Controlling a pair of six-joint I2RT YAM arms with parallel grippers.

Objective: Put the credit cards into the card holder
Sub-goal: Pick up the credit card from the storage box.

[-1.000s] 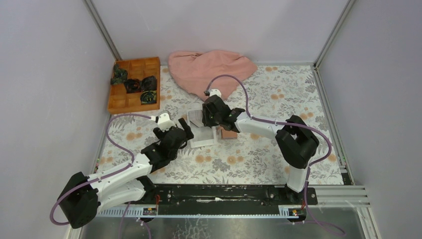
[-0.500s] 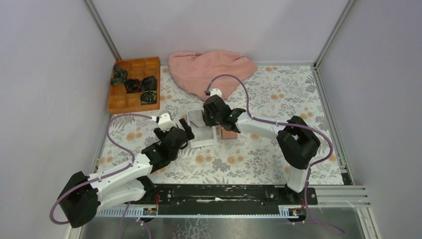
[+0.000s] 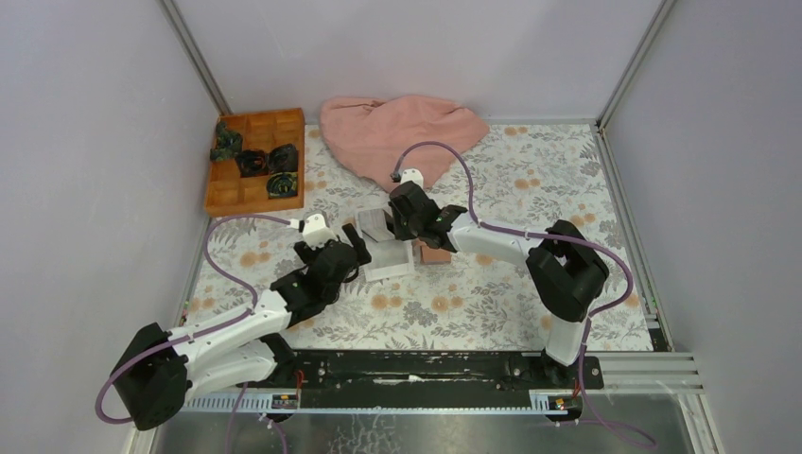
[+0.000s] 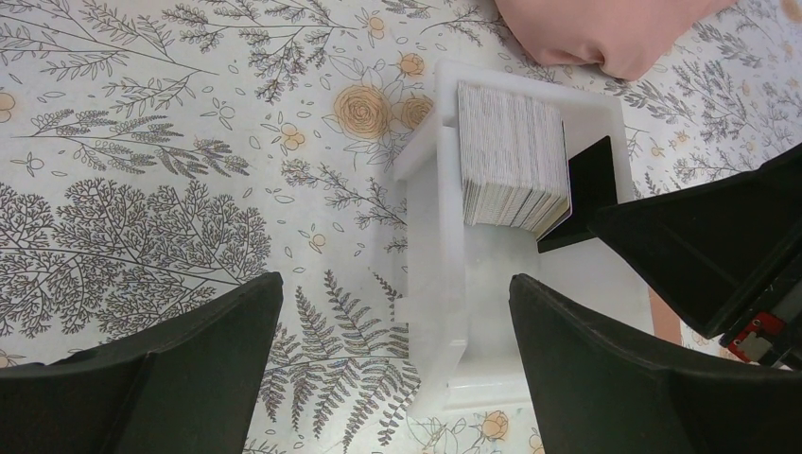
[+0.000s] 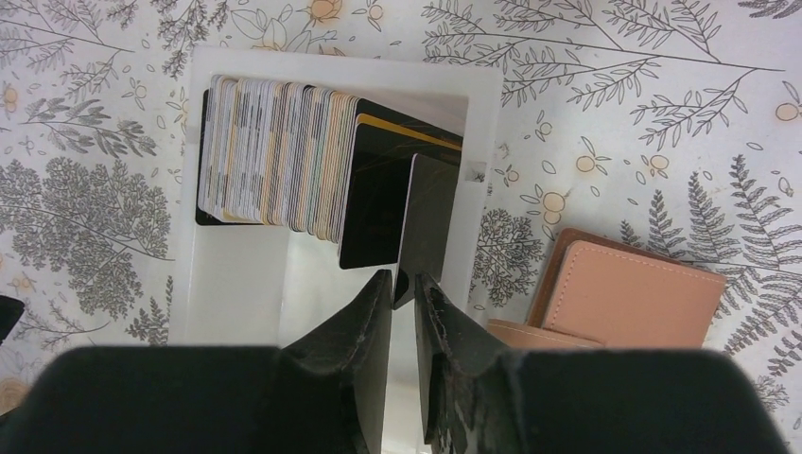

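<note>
The credit cards (image 5: 274, 156) stand on edge as a stack in a white tray (image 5: 236, 284); the stack (image 4: 511, 156) also shows in the left wrist view. My right gripper (image 5: 405, 284) is shut on the lower corner of a dark card (image 5: 430, 213) at the stack's right end. From above, the right gripper (image 3: 409, 232) hangs over the tray (image 3: 388, 263). The reddish-brown card holder (image 5: 629, 293) lies folded just right of the tray, partly hidden under the arm (image 3: 435, 253). My left gripper (image 4: 394, 284) is open, its fingers straddling the tray's near left wall without touching it.
An orange wooden compartment box (image 3: 255, 161) with dark items sits at the back left. A pink cloth (image 3: 402, 132) lies bunched at the back centre. Grey walls close in the flowered table on three sides.
My right gripper's fingers have closed down onto the dark card and shifted slightly right, uncovering more of the stack. The left arm has barely moved.
</note>
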